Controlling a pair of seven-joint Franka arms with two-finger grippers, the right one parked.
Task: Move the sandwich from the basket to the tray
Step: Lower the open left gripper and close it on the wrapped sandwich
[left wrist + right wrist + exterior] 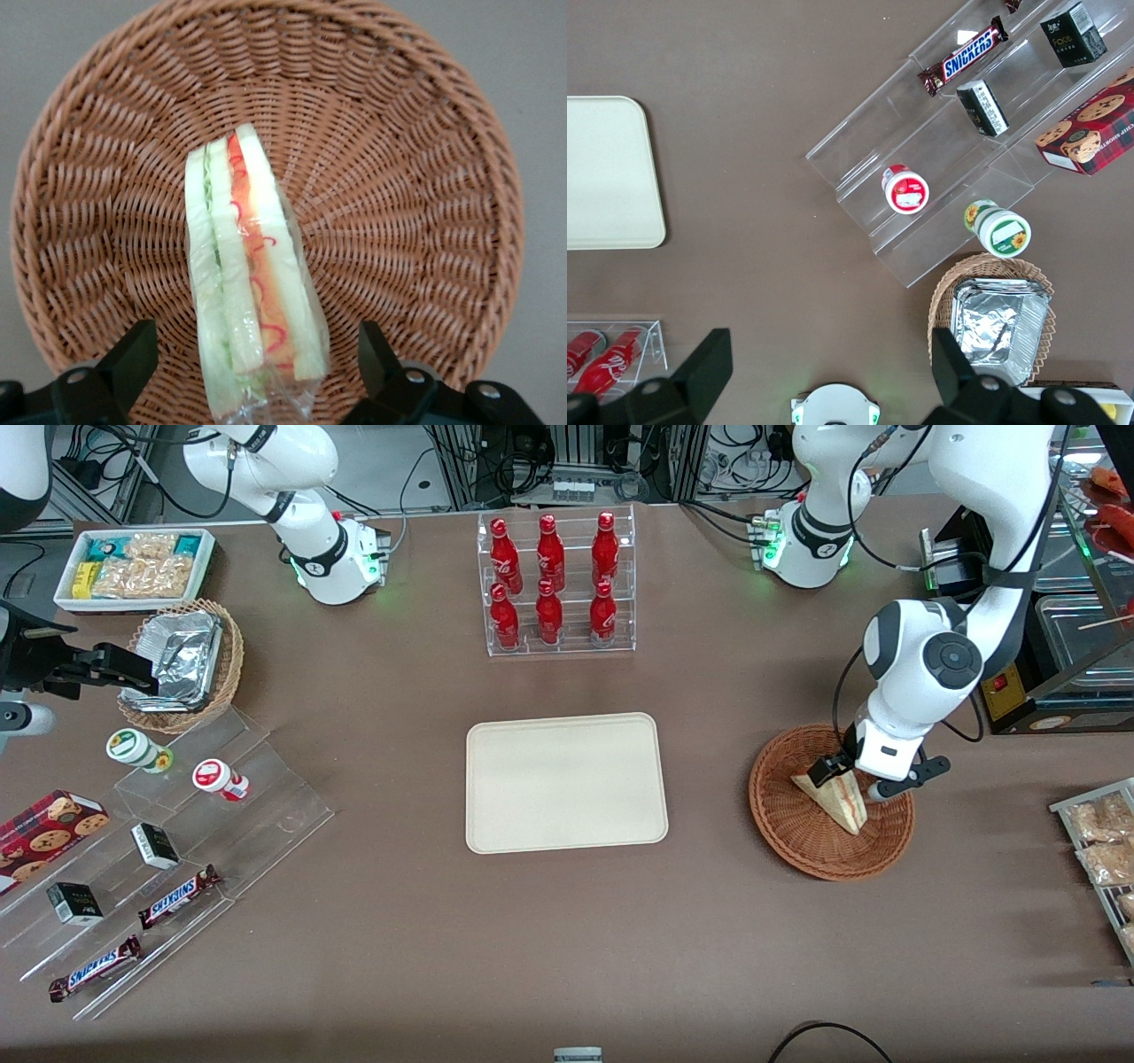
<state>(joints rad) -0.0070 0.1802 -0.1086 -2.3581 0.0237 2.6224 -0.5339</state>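
1 sandwich (838,798) lies in the reddish-brown wicker basket (797,833), toward the working arm's end of the table. It is a pale wedge wrapped in clear film, with red and green filling along its cut edge, and its narrow tip points toward the front camera. The left gripper (852,778) hangs low over the basket, right above the wide end of the wedge. In the left wrist view the gripper (257,354) is spread wide: 1 dark finger (133,354) stands on each side of the sandwich (252,283), with wicker showing between each finger and the bread, so it has hold of nothing. The basket (425,177) fills nearly all of that view.

The cream tray (567,782) sits flat at the middle of the table, well apart from the basket, with nothing on it. Farther from the front camera than the tray stands a clear rack with 6 red bottles (551,584). Toward the parked arm's end are a tan wicker basket holding a foil container (182,660), a white bin of snack packets (135,567), and a clear stepped stand (168,850) with 2 Snickers bars (177,896) and small boxes on it.
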